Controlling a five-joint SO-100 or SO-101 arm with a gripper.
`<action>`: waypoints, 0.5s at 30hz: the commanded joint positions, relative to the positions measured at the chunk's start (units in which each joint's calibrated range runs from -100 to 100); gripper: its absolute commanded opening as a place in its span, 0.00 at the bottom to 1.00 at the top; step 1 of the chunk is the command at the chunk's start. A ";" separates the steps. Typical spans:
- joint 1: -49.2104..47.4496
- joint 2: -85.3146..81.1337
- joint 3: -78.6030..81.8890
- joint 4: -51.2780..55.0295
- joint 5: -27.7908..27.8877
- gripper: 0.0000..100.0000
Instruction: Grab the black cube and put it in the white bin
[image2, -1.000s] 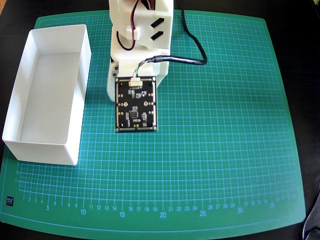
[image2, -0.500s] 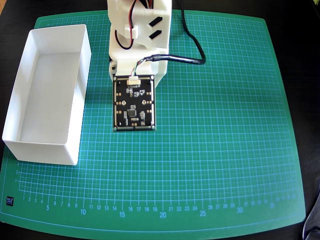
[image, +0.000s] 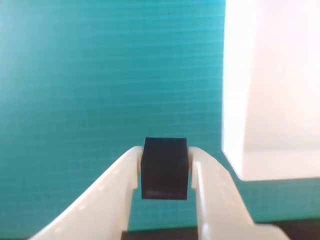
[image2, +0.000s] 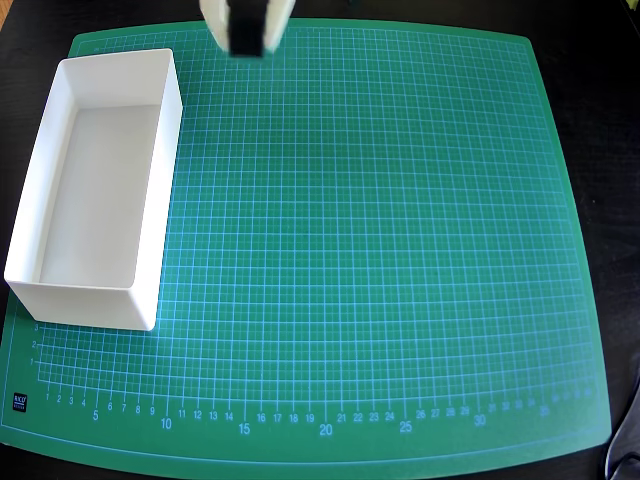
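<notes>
In the wrist view the black cube (image: 164, 169) sits clamped between my two white fingers, so the gripper (image: 165, 152) is shut on it above the green mat. The white bin (image: 272, 95) fills the right side of that view, a short way right of the cube. In the overhead view only the tips of the gripper (image2: 247, 25) show at the top edge, blurred, with a dark block that looks like the black cube (image2: 246, 32) between them. That spot is just right of the far end of the white bin (image2: 160, 190), whose floor is bare.
A green cutting mat (image2: 400, 260) with a white grid covers the table. The bin stands along its left side. Dark table surface (image2: 615, 200) borders the mat on the right.
The arm and its circuit board, which hung over the mat's upper middle, have pulled back to the top edge. Only the fingertips and the dark block remain in the overhead view.
</notes>
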 joint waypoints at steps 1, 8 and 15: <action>4.57 -3.12 -1.00 -0.43 0.21 0.01; 14.62 -2.70 -0.55 -0.52 4.58 0.01; 16.72 8.30 -3.53 -5.73 5.37 0.01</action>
